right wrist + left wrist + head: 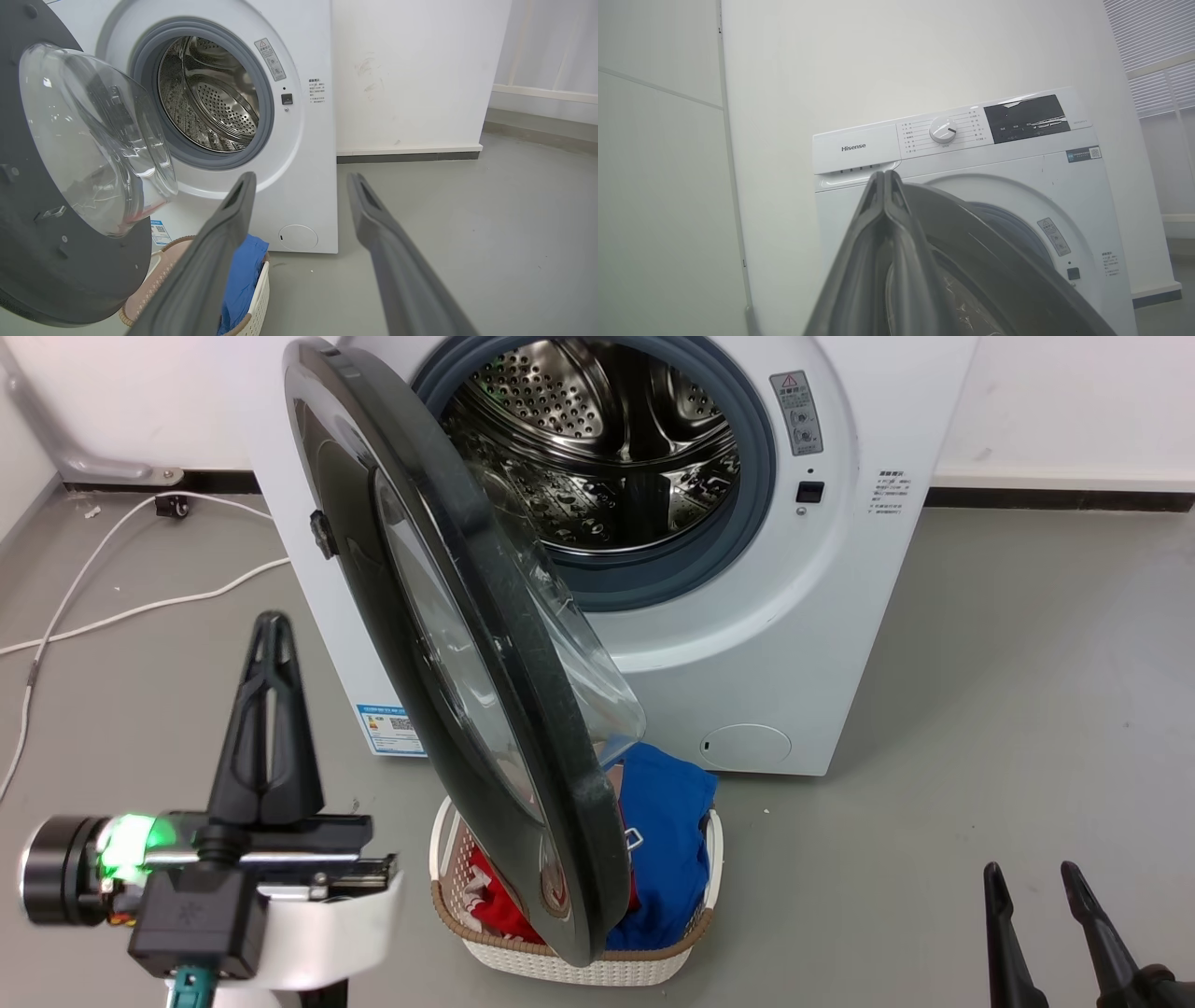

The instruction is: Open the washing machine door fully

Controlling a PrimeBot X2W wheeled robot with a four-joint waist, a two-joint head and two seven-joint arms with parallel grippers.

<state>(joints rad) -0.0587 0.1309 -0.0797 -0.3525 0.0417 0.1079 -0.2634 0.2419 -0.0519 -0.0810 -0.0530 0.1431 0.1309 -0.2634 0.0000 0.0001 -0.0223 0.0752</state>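
Note:
The white washing machine (822, 616) stands against the wall with its steel drum (607, 439) exposed. The washing machine door (504, 644), a black disc with a clear glass bowl, is swung out roughly square to the front, its rim pointing at me. My left gripper (271, 621) is shut with nothing in it, fingers upright, a short gap left of the door's outer face. In the left wrist view the left gripper (885, 173) is shut, with the door (994, 261) just to its right. My right gripper (1032, 873) stands open at lower right, well clear; its wrist view shows the right gripper (301, 179) and the door's (56, 261) inner side.
A beige laundry basket (579, 971) with blue and red clothes sits on the floor under the door's lower edge, in front of the machine. White cables (112, 607) trail over the grey floor at left. Bare floor (1027, 709) spreads to the right.

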